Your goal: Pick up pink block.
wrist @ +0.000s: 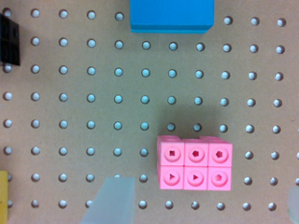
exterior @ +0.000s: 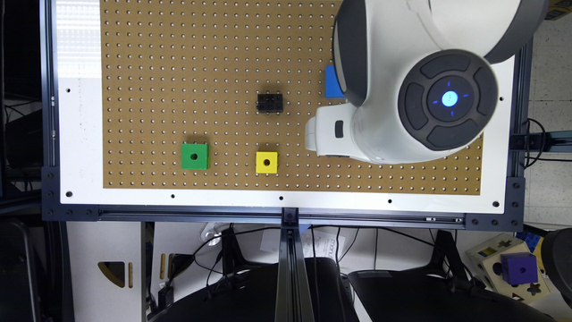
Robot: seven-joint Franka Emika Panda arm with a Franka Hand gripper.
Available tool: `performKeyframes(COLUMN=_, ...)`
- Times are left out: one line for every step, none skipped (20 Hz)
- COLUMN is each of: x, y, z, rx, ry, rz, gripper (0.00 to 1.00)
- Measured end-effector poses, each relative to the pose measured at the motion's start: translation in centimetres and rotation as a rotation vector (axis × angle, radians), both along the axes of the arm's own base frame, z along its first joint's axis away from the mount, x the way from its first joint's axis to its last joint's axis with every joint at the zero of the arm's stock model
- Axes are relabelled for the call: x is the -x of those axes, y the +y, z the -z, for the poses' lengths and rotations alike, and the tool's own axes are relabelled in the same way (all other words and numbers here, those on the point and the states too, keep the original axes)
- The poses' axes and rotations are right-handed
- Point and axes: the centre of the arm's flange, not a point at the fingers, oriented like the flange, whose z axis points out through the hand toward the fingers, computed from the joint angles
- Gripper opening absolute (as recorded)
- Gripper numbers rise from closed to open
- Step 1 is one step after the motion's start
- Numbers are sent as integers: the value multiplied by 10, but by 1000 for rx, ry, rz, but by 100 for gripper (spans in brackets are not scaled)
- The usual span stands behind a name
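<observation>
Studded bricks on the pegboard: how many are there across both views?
2. The black plastic studded brick lies mid-board in the exterior view. The pink plastic studded brick lies flat in the wrist view, beyond the translucent fingertip. The arm could hide others.

Pegboard (exterior: pixel 178 44) w/ pink block (wrist: pixel 195 163), black brick (exterior: pixel 270 103), blue (exterior: pixel 333 82), green (exterior: pixel 194 156), yellow cubes (exterior: pixel 266 162).

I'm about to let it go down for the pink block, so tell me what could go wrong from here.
1. In the wrist view the pink block sits off-centre between the two fingers of the open pincer, nearer the left finger. A straight descent may close unevenly and nudge it.
2. The block has a studded top and six joined cubes; a shallow grip might slip.
3. The blue block lies nearby, with several rows of pegboard holes between, so a large sideways correction could reach it.
</observation>
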Motion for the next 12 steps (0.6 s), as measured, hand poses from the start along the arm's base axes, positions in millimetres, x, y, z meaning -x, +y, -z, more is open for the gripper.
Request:
performKeyframes(x=0, y=0, z=4, rx=1, ry=5, rz=0, gripper=100)
performKeyframes(x=0, y=0, z=8, rx=1, ry=11, rz=0, gripper=100)
performKeyframes(x=0, y=0, z=15, rx=2, ry=17, rz=0, gripper=100)
performKeyframes(x=0, y=0, z=20, rx=2, ry=21, rz=0, gripper=100)
performKeyframes(x=0, y=0, z=25, rx=2, ry=23, rz=1, gripper=100)
performKeyframes(x=0, y=0, z=29, rx=2, ry=25, rz=1, gripper=100)
performKeyframes(x=0, y=0, z=31, rx=2, ry=27, rz=1, gripper=100)
performKeyframes(x=0, y=0, z=31, rx=2, ry=27, rz=1, gripper=100)
performKeyframes(x=0, y=0, z=31, rx=2, ry=27, rz=1, gripper=100)
performKeyframes(x=0, y=0, z=31, rx=2, ry=27, rz=1, gripper=100)
performKeyframes(x=0, y=0, z=32, rx=2, ry=28, rz=1, gripper=100)
performKeyframes(x=0, y=0, z=36, rx=3, ry=33, rz=1, gripper=100)
